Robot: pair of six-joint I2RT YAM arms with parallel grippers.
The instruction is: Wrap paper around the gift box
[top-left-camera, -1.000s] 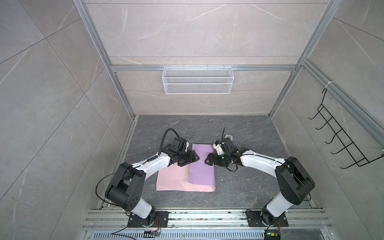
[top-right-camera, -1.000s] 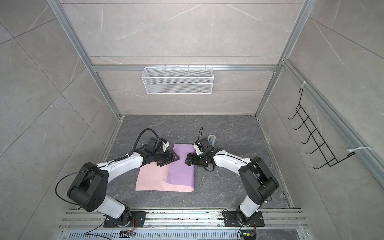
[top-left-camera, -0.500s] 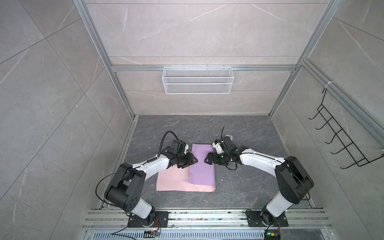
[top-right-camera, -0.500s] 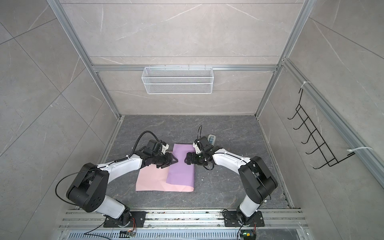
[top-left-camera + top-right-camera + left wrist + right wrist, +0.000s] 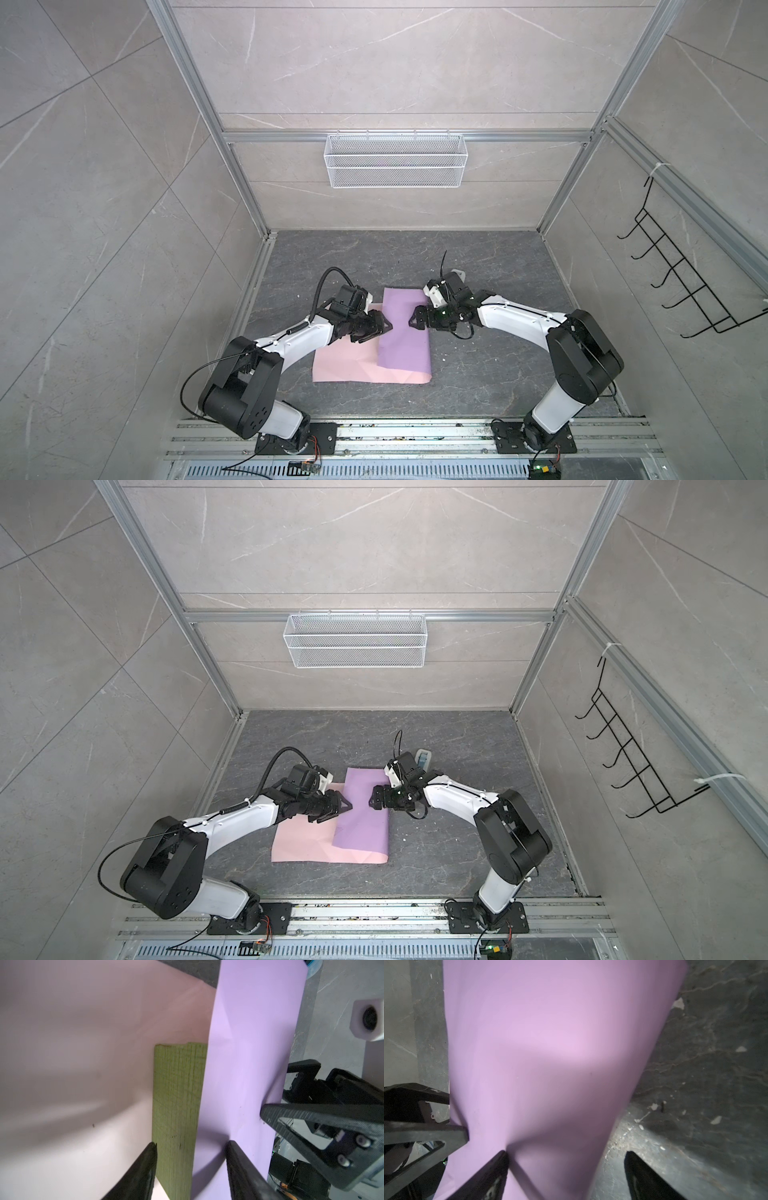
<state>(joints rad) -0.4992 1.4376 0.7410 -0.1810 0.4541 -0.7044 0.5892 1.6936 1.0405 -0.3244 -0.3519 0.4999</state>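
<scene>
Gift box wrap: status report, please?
Left end effector open, astride paper edge on gift box. Right end effector open, one fingertip on paper. Box part-covered, green strip showing. Tape dispenser behind right arm, off the paper.

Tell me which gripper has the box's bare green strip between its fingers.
The left gripper: its open jaws straddle the uncovered strip of the gift box. The right gripper spans only the lilac flap of the paper and the floor.

No text, label, brand, number or sign can be read in any of the views.
</scene>
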